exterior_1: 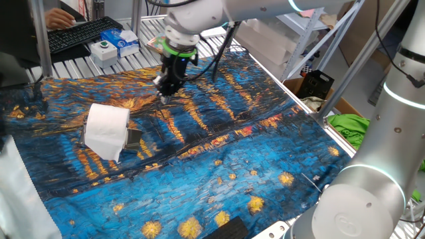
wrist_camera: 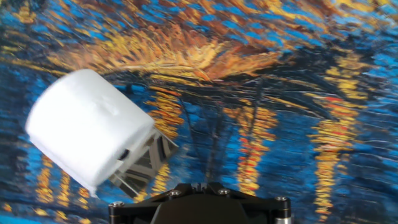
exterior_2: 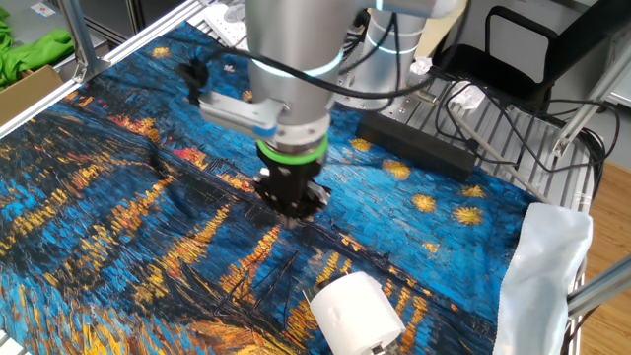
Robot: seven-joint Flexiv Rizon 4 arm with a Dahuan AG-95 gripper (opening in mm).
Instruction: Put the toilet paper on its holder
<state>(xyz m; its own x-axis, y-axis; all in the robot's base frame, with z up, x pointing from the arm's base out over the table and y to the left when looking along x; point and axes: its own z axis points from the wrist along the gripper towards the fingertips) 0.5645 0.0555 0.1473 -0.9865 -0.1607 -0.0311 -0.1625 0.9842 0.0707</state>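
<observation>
The toilet paper (exterior_1: 106,129) is a plump white roll lying on the painted cloth at the left. The silver holder (exterior_1: 135,139) pokes out from under its right side, touching it; the bar is hidden by the roll. In the hand view the toilet paper (wrist_camera: 90,137) is at the left with the holder (wrist_camera: 146,165) showing as a metal plate beneath it. My gripper (exterior_1: 166,86) hangs well above the cloth, apart from the roll and to its right and farther back. It is shut with nothing between its fingers. The other fixed view has the gripper (exterior_2: 293,212) behind the roll (exterior_2: 357,313).
A blue and orange painted cloth (exterior_1: 219,146) covers the table. Behind it are a keyboard (exterior_1: 83,33) and small boxes (exterior_1: 119,41). A green rag (exterior_1: 348,126) lies off the right side. A black power strip (exterior_2: 419,143) and a white bag (exterior_2: 547,266) sit by the cloth's edge.
</observation>
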